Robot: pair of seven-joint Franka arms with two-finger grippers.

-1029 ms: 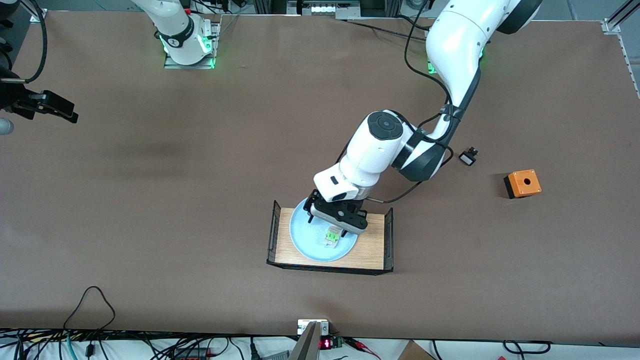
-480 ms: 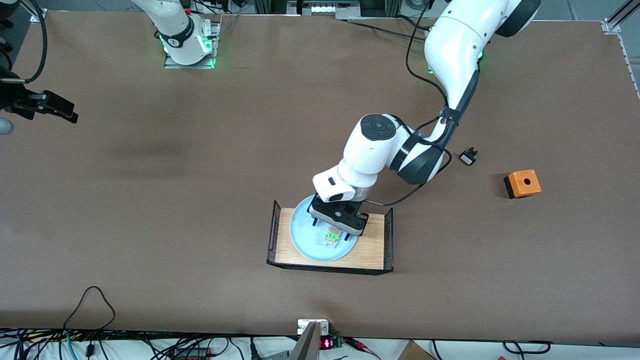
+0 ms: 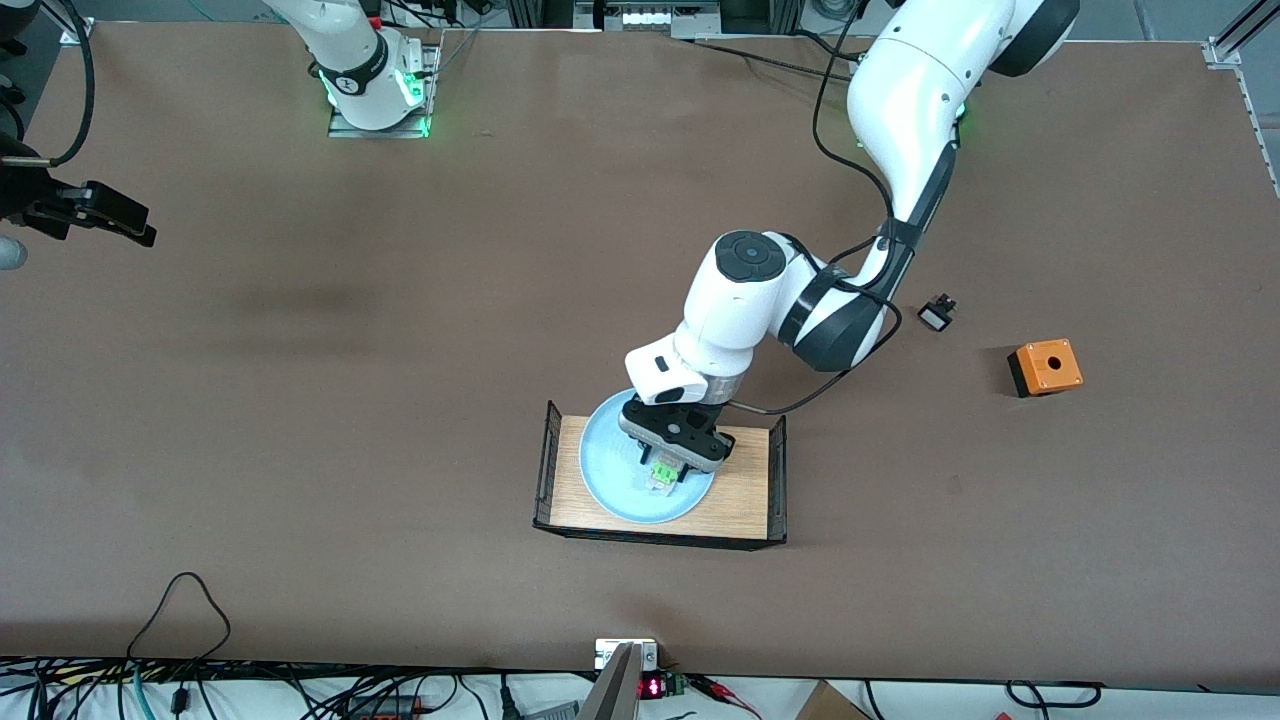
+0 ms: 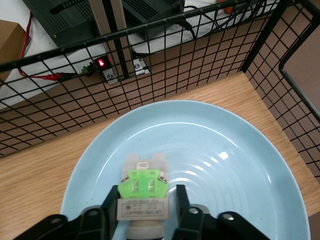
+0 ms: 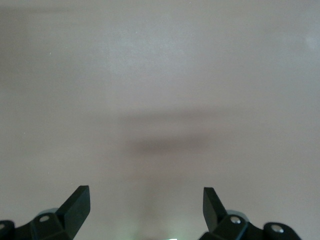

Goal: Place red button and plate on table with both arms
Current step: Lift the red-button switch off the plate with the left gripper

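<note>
A: How far along?

B: Barely begun. The left claw [image 4: 145, 205] is pinching the red button [image 4: 144, 192] on the plate [image 3: 612, 470], inside the wire-ended tray [image 3: 742, 490]; neither is on the tabletop [image 3: 400, 400] yet.

A: Obstacles?

B: The tray's mesh ends flank that claw. The right claw [image 5: 146, 200] waits spread over bare tabletop; an orange box [image 3: 1044, 366] and small switch [image 3: 937, 315] sit well apart.

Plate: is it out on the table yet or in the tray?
In the tray: the plate lies on the tray floor, wire walls around it.
</note>
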